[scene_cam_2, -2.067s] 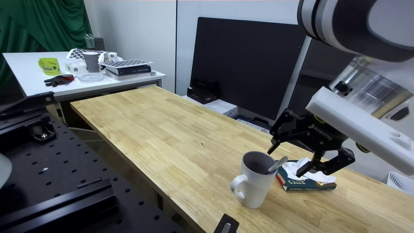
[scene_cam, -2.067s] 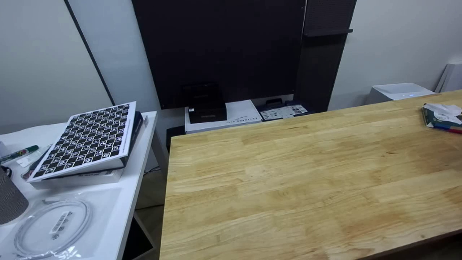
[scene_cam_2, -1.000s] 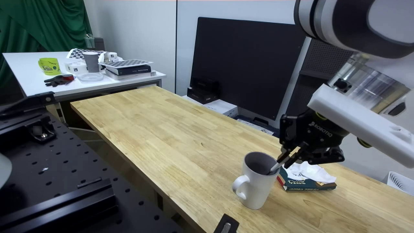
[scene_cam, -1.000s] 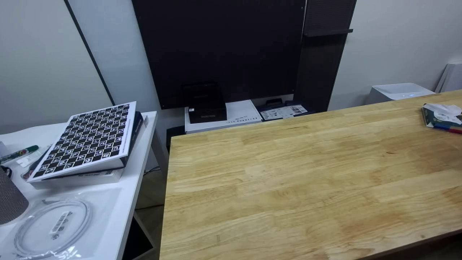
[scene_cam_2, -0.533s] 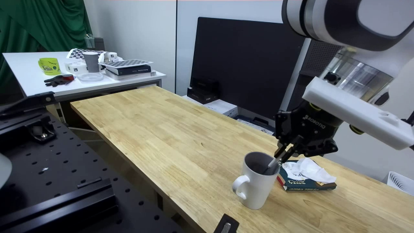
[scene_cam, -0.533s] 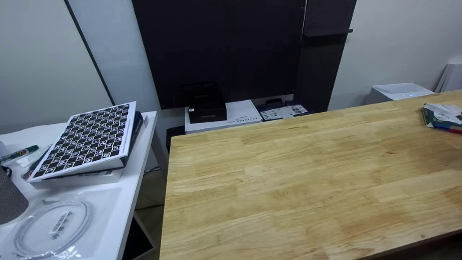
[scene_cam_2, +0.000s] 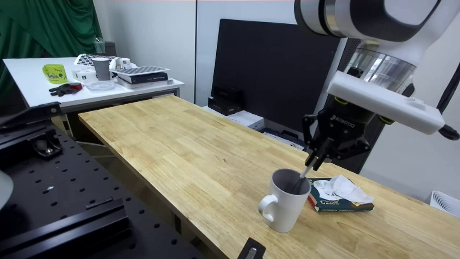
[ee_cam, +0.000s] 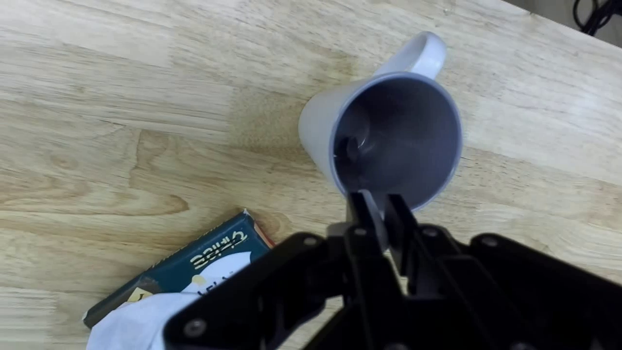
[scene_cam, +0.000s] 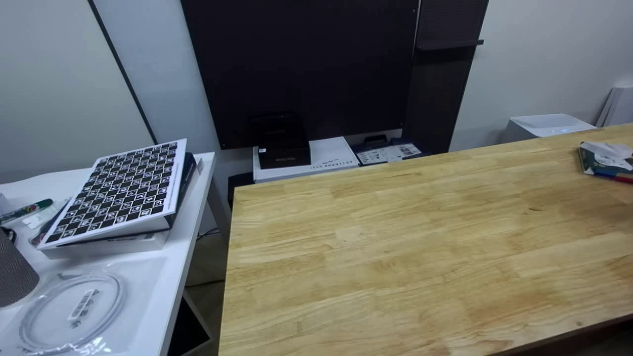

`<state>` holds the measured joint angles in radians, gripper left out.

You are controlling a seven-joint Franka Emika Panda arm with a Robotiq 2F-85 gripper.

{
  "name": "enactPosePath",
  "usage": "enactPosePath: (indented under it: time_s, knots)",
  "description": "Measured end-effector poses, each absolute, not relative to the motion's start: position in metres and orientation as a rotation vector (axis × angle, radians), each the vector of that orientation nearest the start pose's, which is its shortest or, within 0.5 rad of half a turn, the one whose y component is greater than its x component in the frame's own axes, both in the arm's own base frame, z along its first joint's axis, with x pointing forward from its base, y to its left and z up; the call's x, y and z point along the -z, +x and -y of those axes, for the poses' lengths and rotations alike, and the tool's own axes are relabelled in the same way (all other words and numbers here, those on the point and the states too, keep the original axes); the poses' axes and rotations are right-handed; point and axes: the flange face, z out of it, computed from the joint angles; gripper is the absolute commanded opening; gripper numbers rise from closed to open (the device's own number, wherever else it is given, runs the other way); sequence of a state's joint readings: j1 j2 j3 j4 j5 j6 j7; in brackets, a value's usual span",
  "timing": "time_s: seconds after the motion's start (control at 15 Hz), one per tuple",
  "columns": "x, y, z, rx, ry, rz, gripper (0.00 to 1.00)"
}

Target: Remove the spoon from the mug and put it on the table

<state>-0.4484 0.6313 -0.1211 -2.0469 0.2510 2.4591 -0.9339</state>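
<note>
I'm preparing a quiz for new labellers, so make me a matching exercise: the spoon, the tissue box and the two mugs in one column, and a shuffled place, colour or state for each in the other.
Things
1. spoon
2. white mug
3. tissue box
4. grey mug

Places, colours, states
A. standing on the white desk
B. pinched by the gripper
C. dark green, with a white tissue on top
D. upright on the wooden table, grey inside

Pairs: 1-B; 2-D; 3-C; 4-A
</note>
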Motion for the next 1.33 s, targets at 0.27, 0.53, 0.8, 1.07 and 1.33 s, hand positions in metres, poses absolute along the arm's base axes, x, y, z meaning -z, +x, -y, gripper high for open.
enactPosePath:
  time_s: [0.27,0.53,0.8,1.07,1.33]
  knots:
    - [-0.124,0.479,0.297,-0.202,-2.975,0.246,0.03]
    - [-0.136,0.482,0.287,-0.24,-2.992,0.257,0.03]
    - [-0.153,0.485,0.274,-0.27,-2.998,0.28,0.03]
    - [-0.176,0.489,0.261,-0.251,-3.026,0.314,0.03]
    - [-0.203,0.491,0.25,-0.247,-3.047,0.342,0.03]
